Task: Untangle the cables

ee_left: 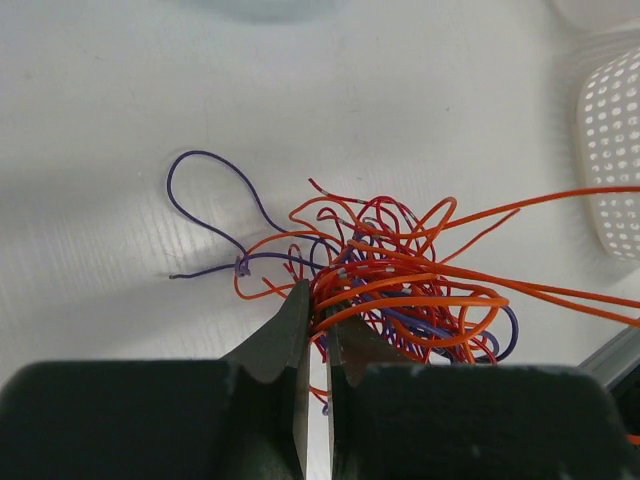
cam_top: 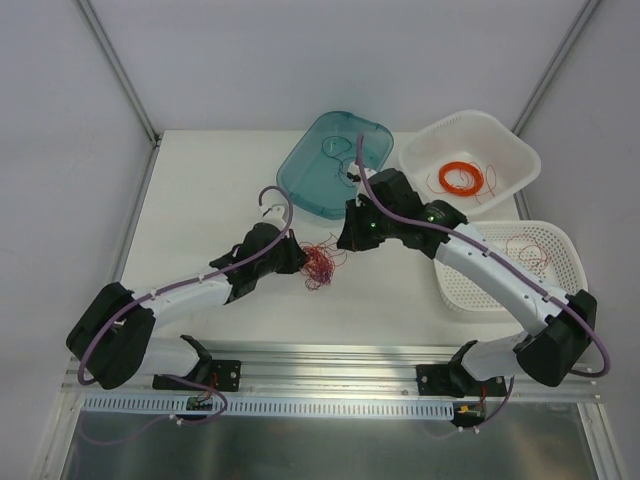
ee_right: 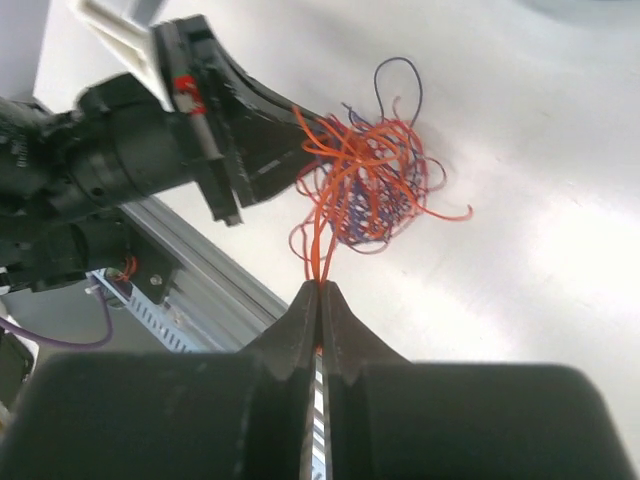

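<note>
Both arms are in on it now. The cables are held as one curly wad above the table, just in front of the two wrists and near the middle. The left gripper is pinched together on the near edge of the wad, with red and orange strands caught between its tips. The right gripper is clamped on a couple of orange strands that run up out of the tangle, and they look fairly straight between wad and pincer.

To my eye this is the pull-apart step: the left anchors, the right draws. It would go best with the left holding steady above the table while the right eases away slowly along the line of those orange strands, not sideways across the knot. If the whole wad comes along or bunches tighter, I'd say stop and take a new hold nearer the snag. The purple loop sticking out on the far side looks free and an easy pick later.

The count: two arms, two pincers, one wad in three colours (red, orange, dark purple-blue). How many separate wires are in it I can't tell. Behind are one teal tray, one white tub holding one orange ring coil, and one perforated basket with a few thin strands lying in it.
</note>
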You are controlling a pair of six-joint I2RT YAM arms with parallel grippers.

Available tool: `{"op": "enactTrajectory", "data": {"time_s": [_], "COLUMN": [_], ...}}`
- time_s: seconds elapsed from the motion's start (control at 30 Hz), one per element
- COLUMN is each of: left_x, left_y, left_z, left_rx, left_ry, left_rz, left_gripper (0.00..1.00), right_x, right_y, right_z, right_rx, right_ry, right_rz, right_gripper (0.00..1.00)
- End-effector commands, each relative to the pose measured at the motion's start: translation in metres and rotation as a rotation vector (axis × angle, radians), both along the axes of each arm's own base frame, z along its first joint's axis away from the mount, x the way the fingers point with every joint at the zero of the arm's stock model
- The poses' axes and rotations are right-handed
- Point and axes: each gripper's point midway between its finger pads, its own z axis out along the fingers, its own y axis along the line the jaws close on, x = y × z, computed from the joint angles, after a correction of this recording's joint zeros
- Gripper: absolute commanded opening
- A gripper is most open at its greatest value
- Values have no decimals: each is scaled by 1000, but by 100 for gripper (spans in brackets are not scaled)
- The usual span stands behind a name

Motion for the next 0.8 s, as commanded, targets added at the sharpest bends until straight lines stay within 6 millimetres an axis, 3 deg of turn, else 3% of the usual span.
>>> {"op": "enactTrajectory", "data": {"time_s": [0.0, 0.13, 0.23, 0.37, 0.47, 0.5, 0.6, 0.63, 0.73, 0.77], "left_x": [3, 4, -8, -17, -24, -24, -30, -33, -36, -38], "left_y": [34, 62, 94, 124, 120, 115, 95, 89, 90, 87], "left_z": [-24, -26, -33, -28, -17, -12, 1, 3, 3, 2], "left_rx": [145, 218, 313, 349, 308, 286, 211, 191, 199, 193], "left_ry": [54, 91, 147, 178, 149, 138, 119, 121, 111, 112], "left_rz": [127, 216, 286, 364, 310, 283, 167, 138, 110, 92], "left_gripper": [0, 0, 0, 0, 0, 0, 0, 0, 0, 0], "right_x": [5, 17, 22, 26, 24, 19, 15, 8, 6, 8], "right_y": [-30, -71, -97, -122, -126, -119, -99, -98, -95, -95], "right_z": [65, 79, 90, 86, 54, 30, -3, -33, -64, -68], "right_rx": [54, 24, 19, 5, -19, -9, 74, 52, 7, -24], "right_ry": [-155, -188, -218, -221, -136, -72, 33, 95, 129, 115], "right_rz": [-35, -119, -176, -243, -260, -236, -219, -224, -230, -229], "right_gripper": [1, 1, 1, 1, 1, 1, 2, 2, 4, 9]}}
